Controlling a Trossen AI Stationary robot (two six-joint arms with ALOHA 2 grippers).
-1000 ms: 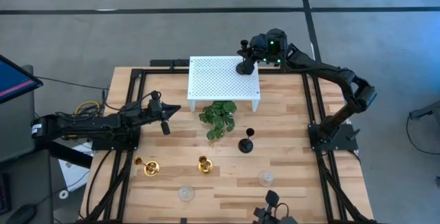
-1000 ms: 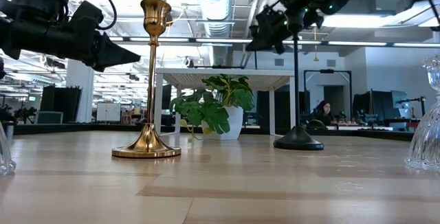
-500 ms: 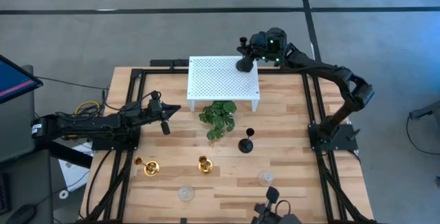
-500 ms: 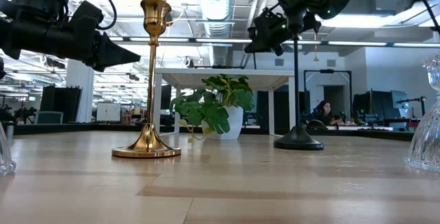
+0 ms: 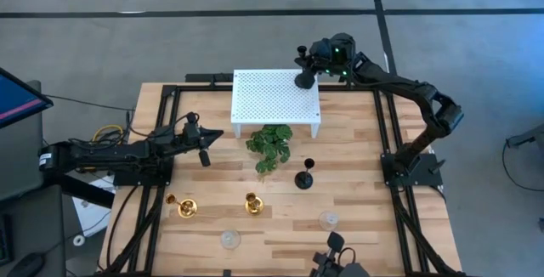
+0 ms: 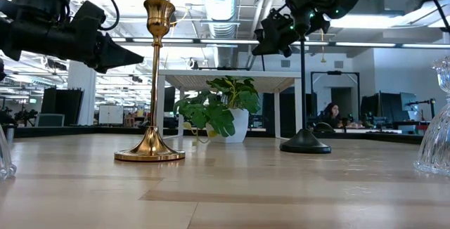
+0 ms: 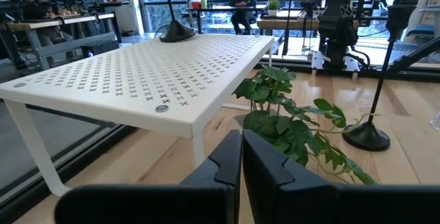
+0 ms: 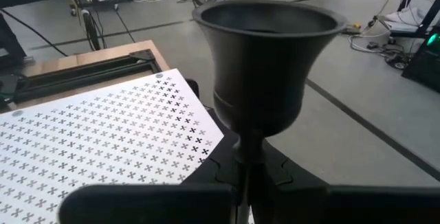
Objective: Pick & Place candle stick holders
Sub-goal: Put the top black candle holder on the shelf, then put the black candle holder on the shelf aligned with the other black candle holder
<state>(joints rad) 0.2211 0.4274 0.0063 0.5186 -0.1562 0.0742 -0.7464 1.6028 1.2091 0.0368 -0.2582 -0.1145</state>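
The right gripper point(image 8: 249, 172) is clamping its jaws on the stem of a tall black metal candle stick holder point(image 5: 303, 66), whose round base is sitting at the far right corner of the white perforated stand point(image 5: 272, 98). The left gripper point(image 5: 218, 133), jaws together and empty, is hovering over the wooden table point(image 5: 357, 166) (left of the green leafy plant point(image 5: 269, 145)). A second black candle stick holder point(image 5: 304, 176) is standing near the plant.

My wooden table point(image 5: 357, 141) carries a white perforated stand point(image 5: 276, 98) at the far edge, a plant point(image 5: 269, 145) before it, then black point(image 5: 303, 178), gold point(image 5: 253, 203) and glass point(image 5: 328, 220) holders nearer.
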